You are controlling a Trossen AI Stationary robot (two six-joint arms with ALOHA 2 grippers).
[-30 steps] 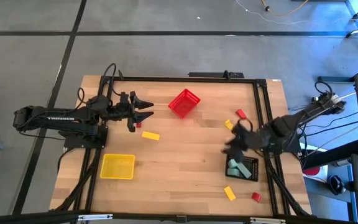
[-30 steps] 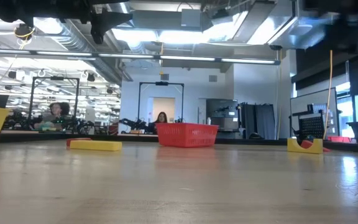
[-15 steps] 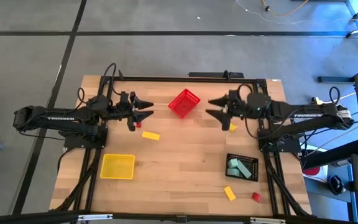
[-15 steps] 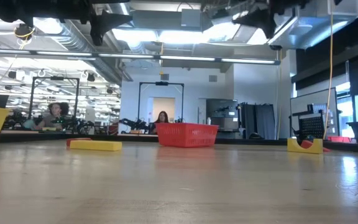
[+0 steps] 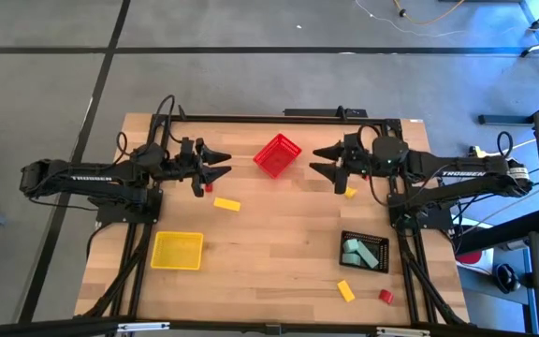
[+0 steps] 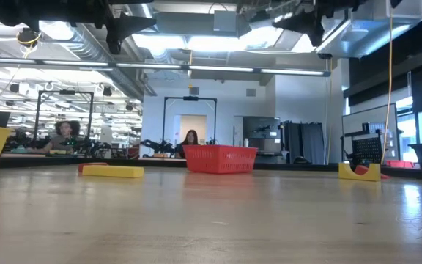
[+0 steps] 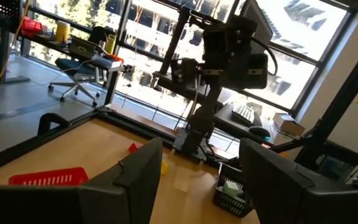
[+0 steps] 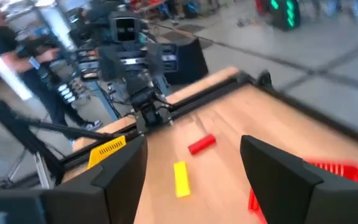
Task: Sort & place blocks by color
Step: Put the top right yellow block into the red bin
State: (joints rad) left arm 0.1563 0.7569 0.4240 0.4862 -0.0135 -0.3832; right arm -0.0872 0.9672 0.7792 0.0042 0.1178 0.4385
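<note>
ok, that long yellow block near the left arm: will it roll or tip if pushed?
The long yellow block lies flat and looks flat-sided, so it will probably slide, not roll. Being low, it seems unlikely to tip. It looks rigid and likely light.

Left wrist looks across the table (image 7: 92, 134) at the other arm (image 7: 225, 68).
Red bin (image 7: 47, 178) nearest; black bin (image 7: 232, 194) holding green blocks (image 7: 232, 186) below that arm, fingers (image 7: 138, 180) spread wide.

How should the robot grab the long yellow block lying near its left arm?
The yellow block lies flat on the table, long and thin, with bare wood along both long sides. Probably best: the open left gripper comes straight down and pinches its middle across the narrow width. The small red block sits apart, out of the way.
</note>
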